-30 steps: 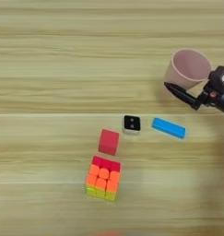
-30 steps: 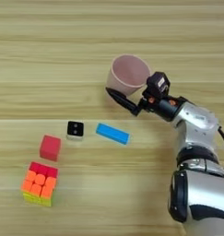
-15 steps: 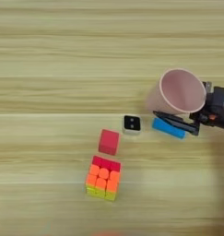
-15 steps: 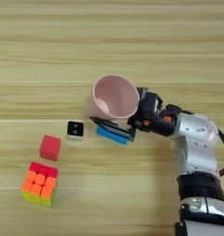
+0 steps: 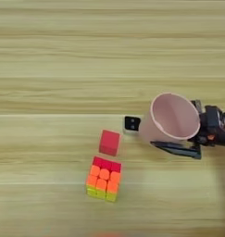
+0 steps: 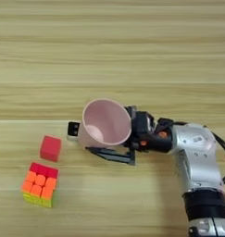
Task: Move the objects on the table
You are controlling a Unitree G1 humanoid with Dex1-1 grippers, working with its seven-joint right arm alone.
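Since half a second ago I have carried the pink cup further toward the counter's front edge, and it now hangs over the spot where the blue bar lay, hiding the bar completely. In the left eye view the cup is tipped with its mouth up and toward the camera, its base touching or just beside the small black-and-white block; the red cube and the puzzle cube sit nearer the counter's front edge. My jaws hold the cup around its body, one black finger running beneath it. The right eye view adds my silver forearm coming from the right edge, and the cup's pale inside; whether the cup rests on the counter I cannot tell.
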